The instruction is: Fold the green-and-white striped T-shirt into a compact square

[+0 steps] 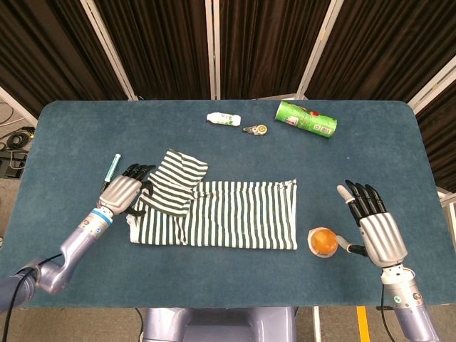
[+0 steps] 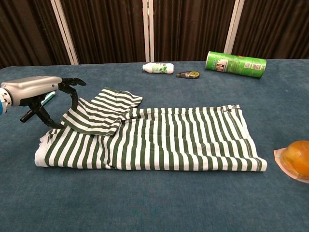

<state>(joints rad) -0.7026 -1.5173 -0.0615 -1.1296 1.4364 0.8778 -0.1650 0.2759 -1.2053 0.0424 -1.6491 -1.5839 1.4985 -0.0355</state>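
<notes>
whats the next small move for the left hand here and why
Probably lower the left hand and close its fingers on the striped T-shirt at its left edge: the hand hovers there holding nothing, and the shirt is only a long rectangle, not yet a square.

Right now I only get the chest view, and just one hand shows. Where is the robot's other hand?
Observer: The right hand is near the table's front right corner, just right of the orange fruit, fingers spread, holding nothing.
Operator: And that pen behind the left hand?
Observer: The marker lies on the table, left of the striped T-shirt and apart from it; the left hand hides its middle from the chest view.
</notes>
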